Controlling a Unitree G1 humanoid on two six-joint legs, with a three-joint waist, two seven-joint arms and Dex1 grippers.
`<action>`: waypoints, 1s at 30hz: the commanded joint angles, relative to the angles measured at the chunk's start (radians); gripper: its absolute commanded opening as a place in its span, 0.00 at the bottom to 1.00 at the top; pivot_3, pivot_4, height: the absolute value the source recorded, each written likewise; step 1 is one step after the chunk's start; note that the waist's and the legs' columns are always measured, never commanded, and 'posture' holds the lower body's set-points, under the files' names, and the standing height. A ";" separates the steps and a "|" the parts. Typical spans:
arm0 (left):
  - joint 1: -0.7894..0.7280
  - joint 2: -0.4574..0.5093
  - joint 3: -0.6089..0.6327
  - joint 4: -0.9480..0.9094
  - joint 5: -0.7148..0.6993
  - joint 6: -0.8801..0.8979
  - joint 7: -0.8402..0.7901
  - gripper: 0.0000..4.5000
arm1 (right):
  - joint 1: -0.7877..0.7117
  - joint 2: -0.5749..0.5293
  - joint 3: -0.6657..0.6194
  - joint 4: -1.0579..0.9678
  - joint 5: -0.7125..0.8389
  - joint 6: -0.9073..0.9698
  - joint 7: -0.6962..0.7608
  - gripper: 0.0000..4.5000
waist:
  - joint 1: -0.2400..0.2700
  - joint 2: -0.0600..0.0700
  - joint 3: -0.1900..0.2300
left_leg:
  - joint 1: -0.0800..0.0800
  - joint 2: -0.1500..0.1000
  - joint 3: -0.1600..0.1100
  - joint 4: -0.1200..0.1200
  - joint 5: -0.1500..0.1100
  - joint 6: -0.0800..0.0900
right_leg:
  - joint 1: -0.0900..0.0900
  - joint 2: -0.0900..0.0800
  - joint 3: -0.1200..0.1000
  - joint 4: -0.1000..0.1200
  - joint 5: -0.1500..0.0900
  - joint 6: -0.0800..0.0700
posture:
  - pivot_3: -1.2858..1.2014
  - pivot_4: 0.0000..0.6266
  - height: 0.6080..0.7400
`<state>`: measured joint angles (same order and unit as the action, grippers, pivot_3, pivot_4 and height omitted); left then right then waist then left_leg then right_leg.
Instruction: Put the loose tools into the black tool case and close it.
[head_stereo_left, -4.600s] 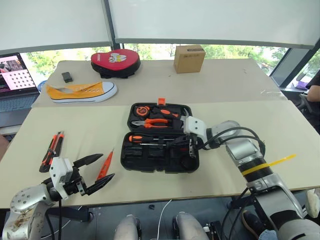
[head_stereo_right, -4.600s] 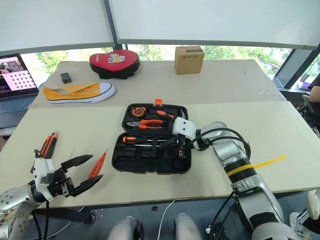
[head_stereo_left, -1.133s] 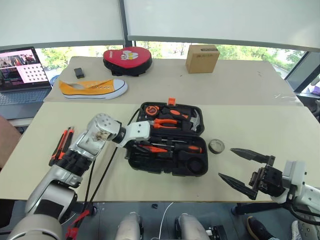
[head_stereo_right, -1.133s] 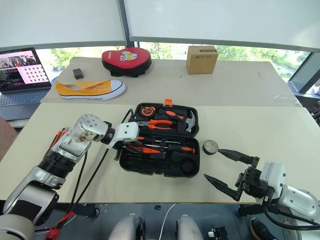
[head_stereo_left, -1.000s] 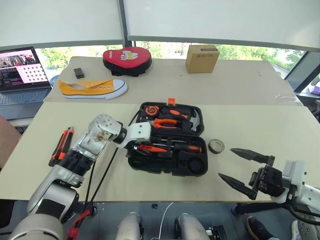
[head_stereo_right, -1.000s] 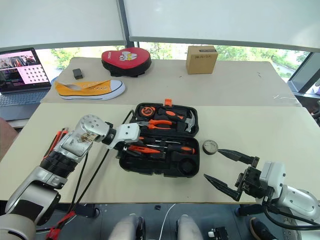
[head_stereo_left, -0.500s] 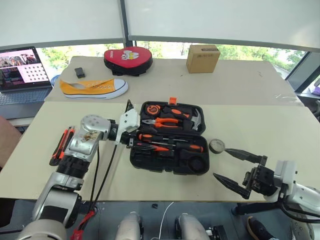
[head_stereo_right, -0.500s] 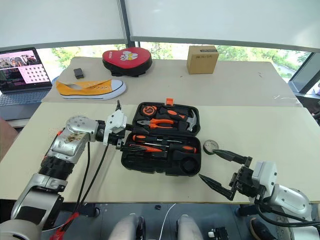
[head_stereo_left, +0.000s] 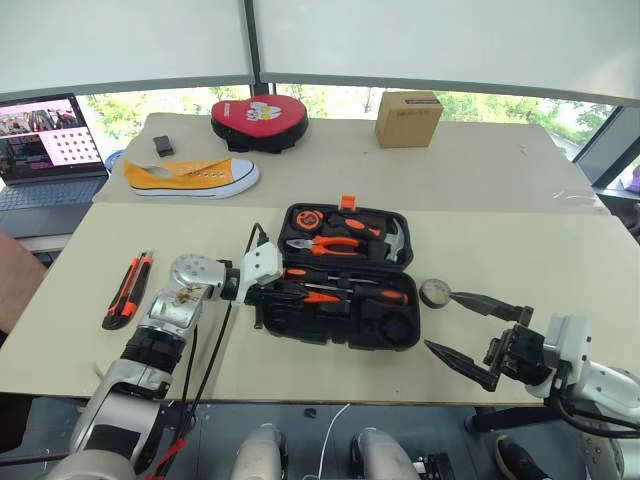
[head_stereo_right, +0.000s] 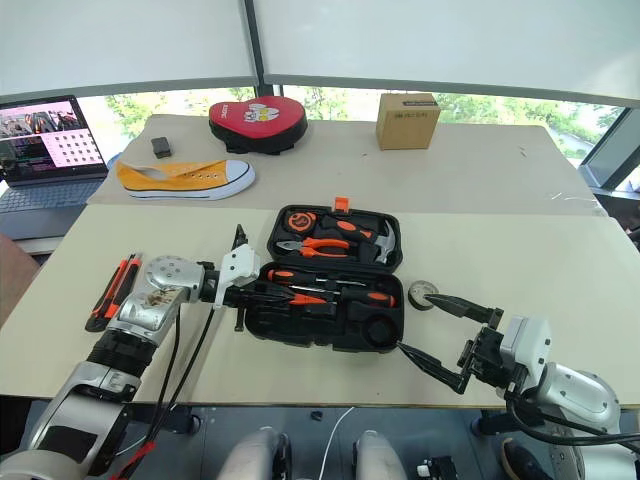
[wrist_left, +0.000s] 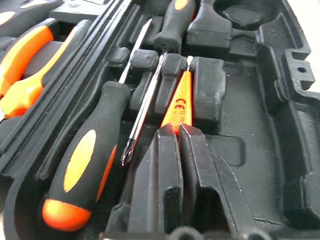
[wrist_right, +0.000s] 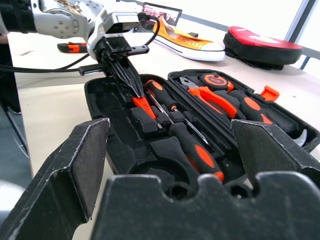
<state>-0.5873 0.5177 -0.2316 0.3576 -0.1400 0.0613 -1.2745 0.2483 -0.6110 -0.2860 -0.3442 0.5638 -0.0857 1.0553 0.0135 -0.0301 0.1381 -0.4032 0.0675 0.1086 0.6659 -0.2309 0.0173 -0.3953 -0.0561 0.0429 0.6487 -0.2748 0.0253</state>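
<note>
Two of my left fingers (wrist_left: 167, 165) pinch the slim all-orange tester screwdriver (wrist_left: 179, 102), seating it in the black moulded-plastic tool case (head_stereo_left: 400, 335); my right gripper (head_stereo_left: 470, 330) waits wide.

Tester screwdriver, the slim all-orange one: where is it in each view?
Left eye: tester screwdriver in the black tool case's near half, left side.
Right eye: same recess.
Left wrist: straight ahead of the tips.
Right wrist: beside the nearer screwdriver.
Shared landmark: left gripper, tips at its wide end.

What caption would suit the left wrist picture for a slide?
Left claw shut on the slim orange tester screwdriver inside the open black tool case.
</note>
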 joint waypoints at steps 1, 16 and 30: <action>0.027 -0.010 -0.031 -0.002 0.031 0.022 0.018 0.04 | 0.000 -0.009 -0.027 -0.029 0.007 -0.013 -0.007 1.00 | -0.001 0.000 0.000 | 0.001 0.000 0.000 0.000 0.000 0.000 | 0.001 0.000 0.000 0.000 0.000 0.000 | 0.52 0.24 1.00; 0.570 0.015 0.661 -0.536 -0.370 0.171 0.346 0.75 | -0.049 -0.004 -0.005 0.133 0.022 -0.137 0.149 1.00 | -0.029 0.000 0.000 | 0.006 0.002 -0.005 -0.004 -0.001 0.001 | 0.004 -0.001 0.001 0.000 -0.001 0.000 | 0.52 0.24 1.00; 1.192 -0.207 1.101 -0.608 -0.476 0.061 0.538 0.98 | -0.164 0.093 0.118 0.091 0.111 -0.101 0.208 1.00 | -0.010 -0.005 0.001 | 0.008 0.002 -0.008 -0.004 -0.003 0.000 | 0.006 -0.006 -0.002 -0.002 -0.005 -0.007 | 0.52 0.24 1.00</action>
<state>0.5837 0.3114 0.8263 -0.2620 -0.5849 0.1463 -0.7394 0.0985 -0.5243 -0.1673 -0.2079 0.6523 -0.1621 1.2615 0.0039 -0.0350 0.1393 -0.3955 0.0697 0.1002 0.6617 -0.2347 0.0161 -0.3895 -0.0618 0.0413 0.6464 -0.2815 0.0152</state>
